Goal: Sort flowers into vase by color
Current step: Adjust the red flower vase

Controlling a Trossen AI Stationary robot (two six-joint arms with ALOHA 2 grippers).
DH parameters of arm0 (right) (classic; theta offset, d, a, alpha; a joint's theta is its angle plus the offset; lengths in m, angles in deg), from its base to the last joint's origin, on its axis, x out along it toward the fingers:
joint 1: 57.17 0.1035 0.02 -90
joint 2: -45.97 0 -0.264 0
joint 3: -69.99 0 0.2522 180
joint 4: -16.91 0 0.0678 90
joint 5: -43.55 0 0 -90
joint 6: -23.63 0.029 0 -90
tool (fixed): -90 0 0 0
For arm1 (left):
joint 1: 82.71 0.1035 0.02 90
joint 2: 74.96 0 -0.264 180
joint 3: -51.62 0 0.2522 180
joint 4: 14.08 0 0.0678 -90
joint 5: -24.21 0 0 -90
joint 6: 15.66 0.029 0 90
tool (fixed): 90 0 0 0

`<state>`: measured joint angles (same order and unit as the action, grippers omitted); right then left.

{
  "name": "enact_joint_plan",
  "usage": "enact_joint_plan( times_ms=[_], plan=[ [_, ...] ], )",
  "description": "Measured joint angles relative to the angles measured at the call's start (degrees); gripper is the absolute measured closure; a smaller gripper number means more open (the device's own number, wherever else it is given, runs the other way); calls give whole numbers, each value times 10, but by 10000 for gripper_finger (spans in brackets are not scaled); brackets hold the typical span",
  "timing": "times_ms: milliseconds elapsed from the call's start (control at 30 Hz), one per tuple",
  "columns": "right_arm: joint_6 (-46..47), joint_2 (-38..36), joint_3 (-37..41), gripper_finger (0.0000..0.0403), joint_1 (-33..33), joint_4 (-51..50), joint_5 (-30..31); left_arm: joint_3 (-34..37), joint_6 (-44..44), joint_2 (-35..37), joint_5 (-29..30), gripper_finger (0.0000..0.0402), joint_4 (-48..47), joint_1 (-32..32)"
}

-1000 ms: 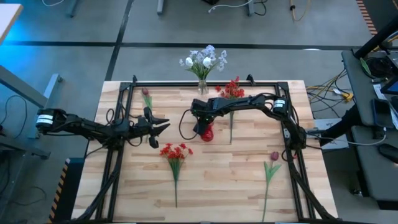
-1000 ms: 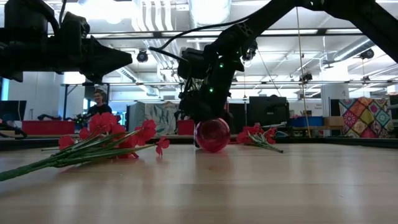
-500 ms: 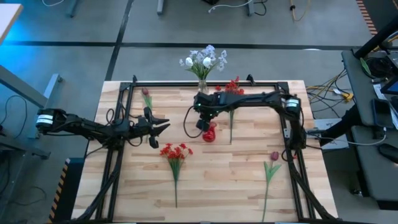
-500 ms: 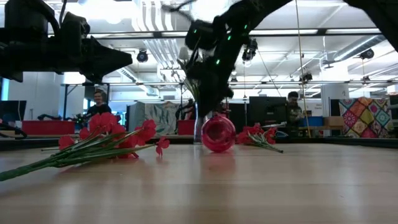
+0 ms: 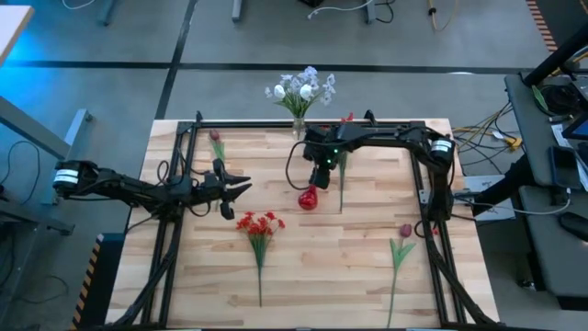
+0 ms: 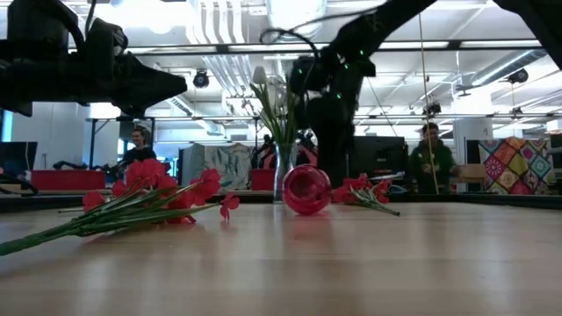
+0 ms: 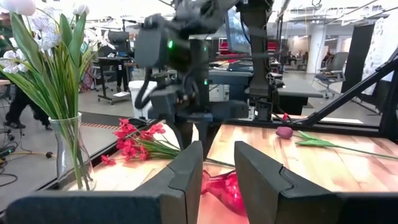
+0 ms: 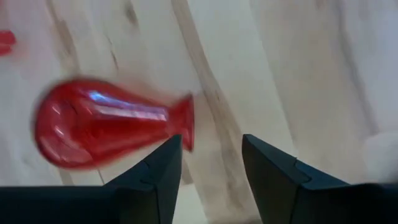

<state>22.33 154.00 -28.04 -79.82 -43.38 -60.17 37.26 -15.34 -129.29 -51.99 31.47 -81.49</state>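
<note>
A red glass vase [image 5: 308,196] lies on its side on the wooden table; it also shows in the low view [image 6: 306,190] and the right wrist view [image 8: 99,127]. My right gripper [image 5: 321,179] hangs open just above and beyond its neck end, touching nothing. My left gripper [image 5: 241,185] is open and empty, left of the vase. A red flower cluster [image 5: 260,224] lies flat near the middle. Another red cluster [image 5: 344,124] lies under the right arm. Dark pink tulips lie at the far left [image 5: 216,138] and near right [image 5: 404,230].
A clear vase with white and pale-blue flowers [image 5: 300,90] stands at the table's far edge. A black frame [image 5: 184,138] runs around the table. People stand in the room behind the table [image 6: 428,158].
My right gripper has left the red vase, going up and toward the table's far right. The vase has shifted a little toward the right and stays lying on its side.
</note>
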Motion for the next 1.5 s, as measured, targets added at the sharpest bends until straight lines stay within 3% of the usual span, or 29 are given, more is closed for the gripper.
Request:
enact_joint_plan(
  times_ms=[333,700,867,1067,1200,1500],
  plan=[
    [17,0,91,251,-6,128,-66,0,0,0,0,323,-2,0],
    [23,0,98,276,-6,181,-88,0,0,0,0,323,-3,0],
    [98,-10,78,264,-5,165,-87,0,0,0,-1,323,-3,0],
    [266,-14,61,212,11,154,-83,0,-9,0,0,323,-4,0],
    [356,-14,61,185,26,153,-30,0,-11,0,-1,323,-6,0],
    [500,-13,61,162,28,173,-6,0,-11,0,-1,323,-7,0]
  ],
)
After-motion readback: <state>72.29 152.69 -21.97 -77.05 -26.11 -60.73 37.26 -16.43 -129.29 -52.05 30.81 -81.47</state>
